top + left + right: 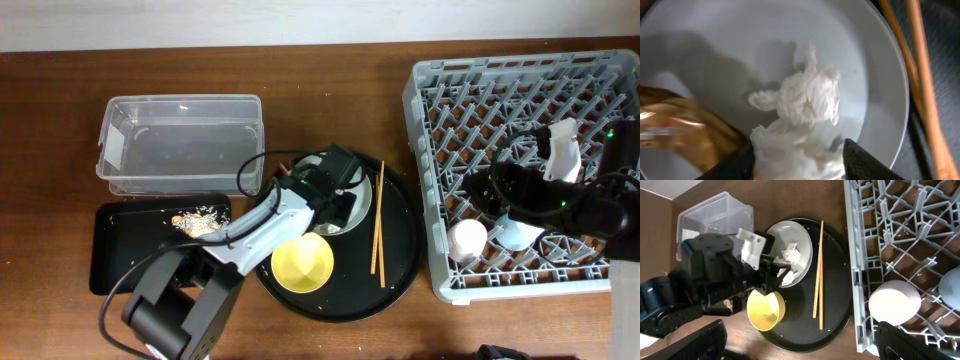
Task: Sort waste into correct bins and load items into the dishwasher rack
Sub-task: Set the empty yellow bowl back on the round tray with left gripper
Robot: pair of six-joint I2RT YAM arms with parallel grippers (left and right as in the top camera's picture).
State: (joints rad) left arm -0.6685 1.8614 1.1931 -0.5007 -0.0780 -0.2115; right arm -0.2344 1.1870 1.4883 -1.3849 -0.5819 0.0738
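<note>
The crumpled white tissue (805,107) is between the fingers of the left gripper (797,160), resting on the pale grey-green plate (865,60). The shiny wrapper (680,130) lies beside it. Farther off, the right gripper (800,342) is held released above the dishwasher rack (900,240).

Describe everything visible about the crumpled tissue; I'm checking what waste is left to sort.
The crumpled white tissue is a soft, wrinkled paper wad, bunched with ragged peaks, lying on the pale grey-green plate on the round black tray. The left end effector has a dark finger on each side of its near end; whether they pinch it is unclear. A shiny brown-gold wrapper lies just beside it on the plate.
</note>
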